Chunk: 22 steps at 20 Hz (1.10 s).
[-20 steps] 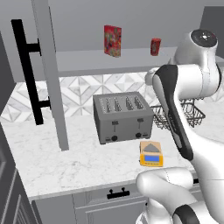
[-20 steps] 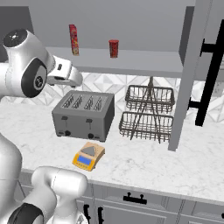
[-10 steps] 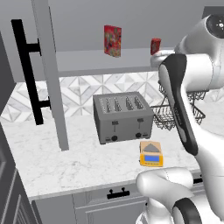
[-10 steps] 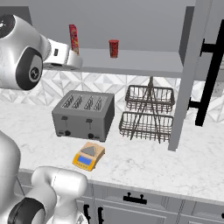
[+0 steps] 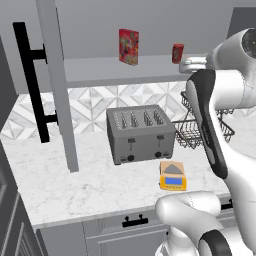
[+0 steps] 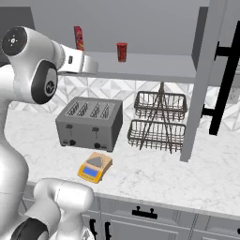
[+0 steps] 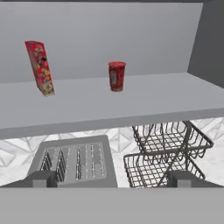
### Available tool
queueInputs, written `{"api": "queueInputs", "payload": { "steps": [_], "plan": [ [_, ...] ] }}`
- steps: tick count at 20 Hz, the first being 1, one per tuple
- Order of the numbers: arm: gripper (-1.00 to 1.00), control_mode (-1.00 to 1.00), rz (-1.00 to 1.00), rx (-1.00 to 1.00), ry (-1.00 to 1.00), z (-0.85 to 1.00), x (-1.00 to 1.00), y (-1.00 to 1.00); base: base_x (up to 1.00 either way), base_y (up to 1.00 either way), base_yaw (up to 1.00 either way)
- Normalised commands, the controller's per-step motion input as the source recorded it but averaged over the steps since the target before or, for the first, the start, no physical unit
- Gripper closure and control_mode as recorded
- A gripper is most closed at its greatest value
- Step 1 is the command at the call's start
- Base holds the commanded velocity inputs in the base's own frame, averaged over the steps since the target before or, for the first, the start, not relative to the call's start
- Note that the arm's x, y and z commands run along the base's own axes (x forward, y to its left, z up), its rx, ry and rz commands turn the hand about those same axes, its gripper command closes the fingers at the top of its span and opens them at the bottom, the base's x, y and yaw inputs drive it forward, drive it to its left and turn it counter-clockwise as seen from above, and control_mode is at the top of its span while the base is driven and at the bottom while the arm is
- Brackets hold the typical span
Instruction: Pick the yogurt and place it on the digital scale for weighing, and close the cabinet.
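A: Where's the end effector [image 7: 112,177]?
B: Raised to shelf height in front of the open cabinet [image 5: 55,95]. In the hand view its two dark tips sit wide apart at the bottom edge, with nothing between them.

A: And the yogurt [image 7: 116,76]?
B: Upright on the cabinet shelf [image 7: 144,94], straight ahead of the hand and well apart from it. A taller red patterned box [image 7: 40,67] stands further along the same shelf.

A: So which step is this?
B: The approach to the pick, I'd judge. Next the hand needs to reach forward over the shelf edge, bracket the cup between the tips, then close.

A: The rest of the scene?
B: A white marbled counter [image 5: 75,185] carries a grey toaster [image 5: 140,133], a two-tier wire rack [image 6: 158,121], and the digital scale [image 5: 173,175] just in front of the toaster, its plate bare. The backsplash is patterned tile, with grey drawers [image 6: 150,225] below. The cabinet doors, with long black handles [image 6: 223,86], stand open.
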Motion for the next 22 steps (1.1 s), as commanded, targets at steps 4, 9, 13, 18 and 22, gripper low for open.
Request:
{"api": "queueInputs", "payload": {
  "steps": [4,9,13,18,22],
  "plan": [
    [-1.0,-1.0,-0.01,0.0,0.0,0.09,0.31,-0.22,0.0,0.0,0.0],
    [-1.0,-1.0,0.0,0.0,0.0,0.0,0.49,-0.15,0.0,0.0,0.0],
    [-1.0,-1.0,0.0,0.0,0.0,0.0,0.56,-0.1,0.0,0.0,0.0],
    [-1.0,-1.0,0.0,0.0,0.0,0.0,0.49,-0.14,0.0,0.0,0.0],
    [-1.0,-1.0,0.0,0.0,-0.01,-0.08,0.3,-0.16,0.0,0.0,0.0]
  ]
}}
